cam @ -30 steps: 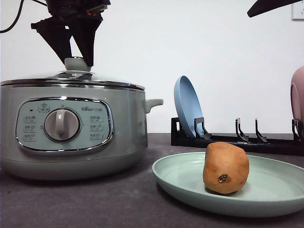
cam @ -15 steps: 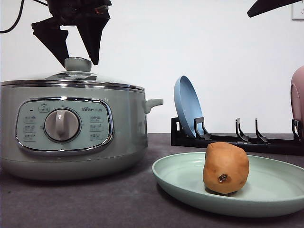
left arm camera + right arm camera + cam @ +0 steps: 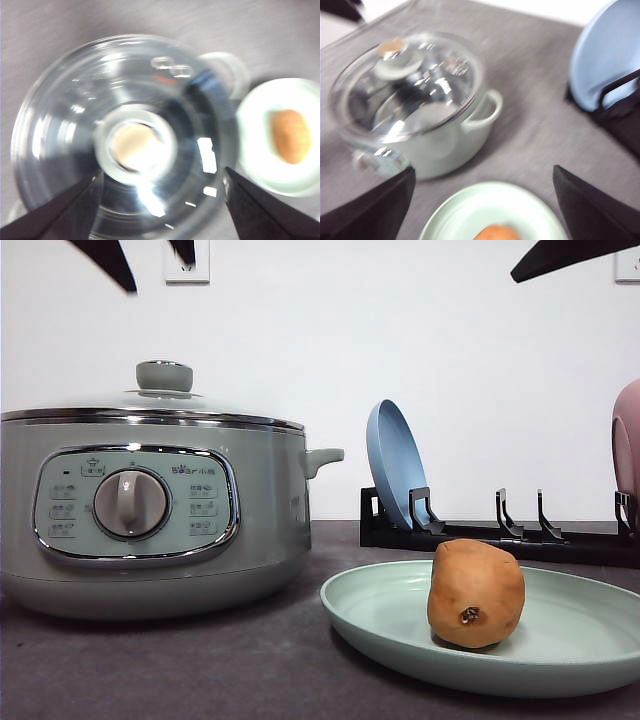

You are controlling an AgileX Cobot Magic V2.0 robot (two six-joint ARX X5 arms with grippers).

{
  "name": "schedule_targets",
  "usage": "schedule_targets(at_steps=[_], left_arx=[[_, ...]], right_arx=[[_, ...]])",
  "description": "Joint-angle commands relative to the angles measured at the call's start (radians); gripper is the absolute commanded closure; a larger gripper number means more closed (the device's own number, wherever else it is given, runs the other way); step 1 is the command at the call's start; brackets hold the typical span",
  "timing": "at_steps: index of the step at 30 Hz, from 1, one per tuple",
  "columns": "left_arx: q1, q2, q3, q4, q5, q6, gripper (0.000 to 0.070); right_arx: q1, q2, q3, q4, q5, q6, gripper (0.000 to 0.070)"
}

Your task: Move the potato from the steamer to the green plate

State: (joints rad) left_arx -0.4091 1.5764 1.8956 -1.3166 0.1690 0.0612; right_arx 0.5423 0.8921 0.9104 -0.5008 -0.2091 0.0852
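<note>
Potato [image 3: 476, 593]: I see it standing on end on the green plate [image 3: 390, 625], dark spot low on its front face; in my left wrist view it lies on the plate [image 3: 255, 155] beside the pot.
Steamer [image 3: 150, 510]: closed, glass lid [image 3: 150, 400] seated on the rim, green knob [image 3: 164, 375] upright at centre; side handle [image 3: 322, 457] points toward the plate.
Left gripper [image 3: 160, 200]: I read its fingers [image 3: 55, 212] as spread wide, holding nothing, hanging well above the lid knob [image 3: 134, 146].
Right gripper [image 3: 482, 210]: fingers [image 3: 365, 207] spread wide and empty, high up on the green plate's side.
Blue plate [image 3: 395, 465]: on edge in the black rack [image 3: 500, 530] behind the green plate.
Pink plate [image 3: 627, 450]: at the rack's right end, cut off by the frame.
Table [image 3: 200, 660]: dark grey cloth surface.
</note>
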Motion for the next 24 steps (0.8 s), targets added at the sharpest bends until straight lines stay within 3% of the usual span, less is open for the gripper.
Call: schedule_targets(at_steps=[1,12,24], left_arx=[[-0.006,-0.012,0.03,-0.007,0.025,-0.007,0.0224],[-0.019,-0.126,0.03,-0.096,0.073,-0.014,0.0227],[-0.039,-0.141,0.03,-0.121,0.077,-0.014,0.0233]], right_arx=[[0.004,0.006,0.014,-0.015,-0.024,0.018,0.0145],[0.004,0.006,0.014,-0.184,-0.185,0.091,0.0146],[0.004,0.006,0.014,-0.286,-0.21,0.094,0.0147]])
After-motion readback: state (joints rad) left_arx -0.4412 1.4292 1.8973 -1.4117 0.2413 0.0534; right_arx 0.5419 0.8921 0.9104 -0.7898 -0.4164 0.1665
